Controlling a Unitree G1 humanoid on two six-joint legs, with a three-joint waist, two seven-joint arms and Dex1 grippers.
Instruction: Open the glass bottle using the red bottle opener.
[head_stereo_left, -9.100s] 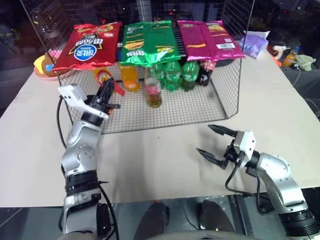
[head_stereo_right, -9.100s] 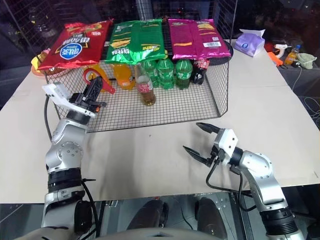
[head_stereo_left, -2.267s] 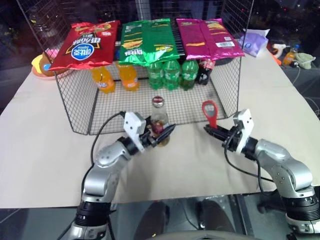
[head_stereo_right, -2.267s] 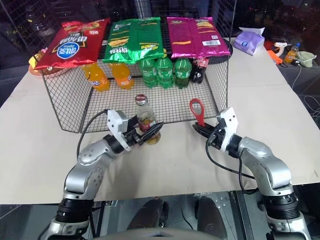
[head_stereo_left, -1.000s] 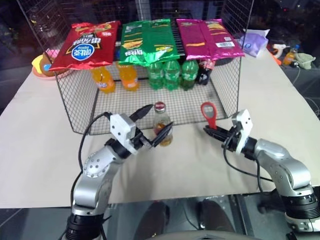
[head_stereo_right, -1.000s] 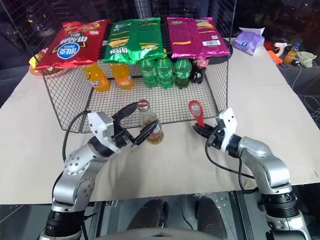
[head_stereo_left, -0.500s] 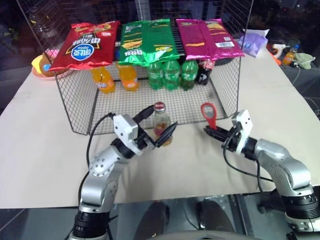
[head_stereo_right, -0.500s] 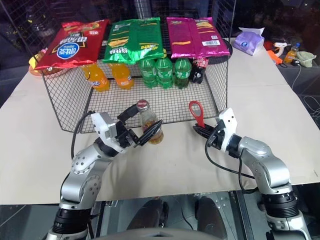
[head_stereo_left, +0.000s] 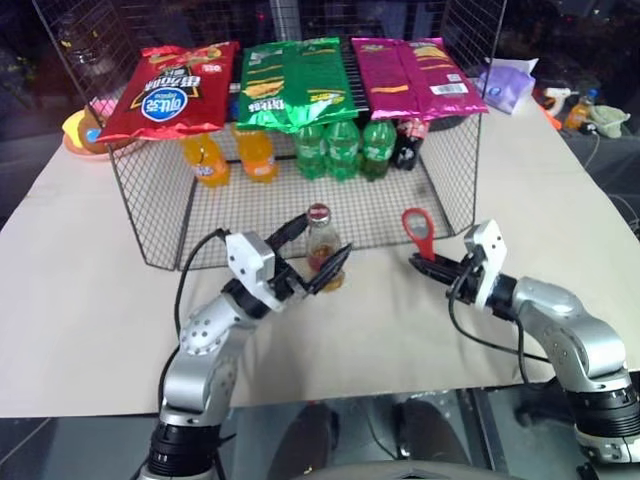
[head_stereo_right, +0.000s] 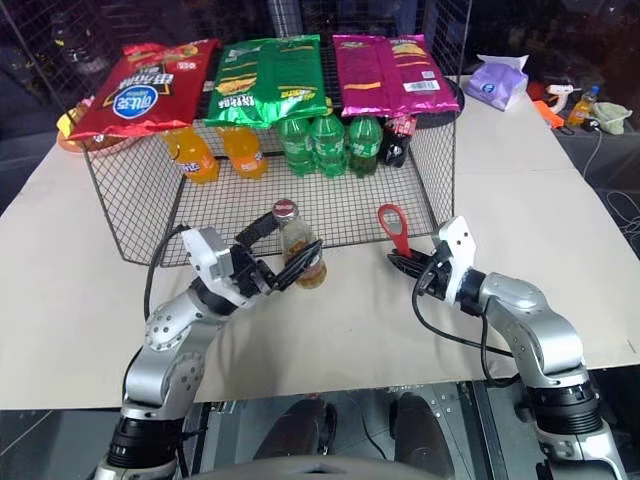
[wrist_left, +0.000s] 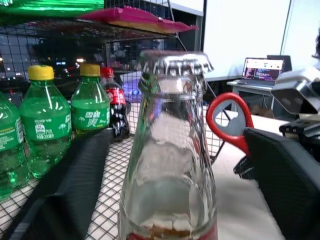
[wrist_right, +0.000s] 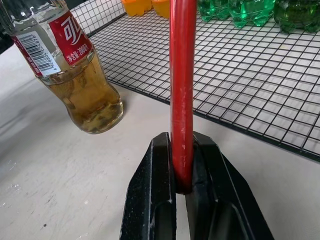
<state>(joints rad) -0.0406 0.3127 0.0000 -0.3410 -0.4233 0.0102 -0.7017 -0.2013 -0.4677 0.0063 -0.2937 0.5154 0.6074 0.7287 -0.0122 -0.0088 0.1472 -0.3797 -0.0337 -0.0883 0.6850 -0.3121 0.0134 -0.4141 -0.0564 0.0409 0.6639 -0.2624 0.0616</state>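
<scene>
- The glass bottle (head_stereo_left: 322, 252) is seen upright on the table (head_stereo_left: 90, 300), at the front edge of the wire rack (head_stereo_left: 150, 215).
- The left gripper (head_stereo_left: 317, 245) is spread around the bottle, its fingers either side.
- The red bottle opener (head_stereo_left: 418, 230), at the bottle's 3 o'clock, is held upright, clamped in the right gripper (head_stereo_left: 423, 266).

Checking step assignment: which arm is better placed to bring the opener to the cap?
Right. The right end effector is shut on the red bottle opener, held upright beside the still-capped glass bottle. The left end effector is open astride the bottle, suited to steadying it.
</scene>
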